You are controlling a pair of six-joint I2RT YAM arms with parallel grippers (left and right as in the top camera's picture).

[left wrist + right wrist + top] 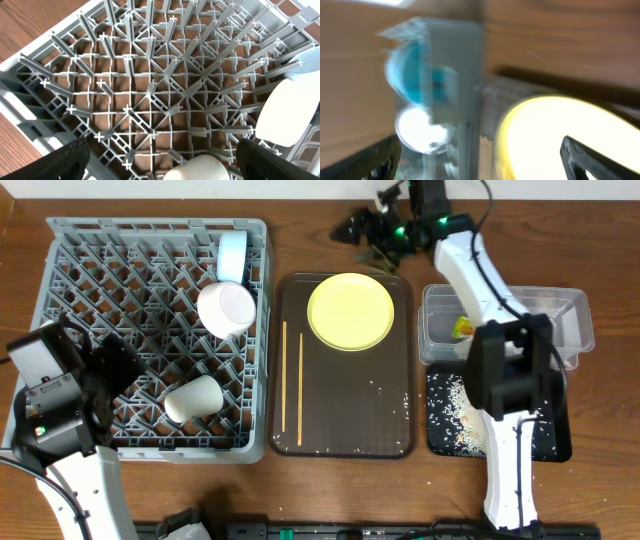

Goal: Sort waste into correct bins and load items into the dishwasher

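**A:** Over on the left side, the left tool (pixel 162 145) hangs above the dish rack (pixel 110 270), jaws spread wide with nothing between them, only grey lattice underneath.

**B:** And that rack's got company! The white cup (pixel 193 400) lies on its side near the front right. The white bowl (pixel 226 308) sits against the right wall, and the light-blue cup (pixel 232 255) is tucked in just beyond it, by the far right corner.

**A:** From the left wrist, the white cup's rim peeks in at the bottom edge, just below the spread fingers (pixel 65 160).

**B:** Centre of the worktop (pixel 330 485) now: the brown serving tray (pixel 350 400) carries the yellow plate (pixel 350 312) at its far end. The chopsticks (pixel 300 385) lie side by side along its left edge.

**A:** Rice crumbs are scattered on the black tray (pixel 555 435) at the right.

**B:** Just behind that sits the clear tub (pixel 575 310), with the snack wrapper (pixel 462 328) inside at its left end.

**A:** And the right arm?

**B:** Stretched long across the tub, with the right tool (pixel 480 150) out over bare wood beyond the serving tray's far edge. Its wrist picture is badly blurred, but the two fingers stand far apart, gripping nothing. The yellow plate and the rack corner smear past beneath.
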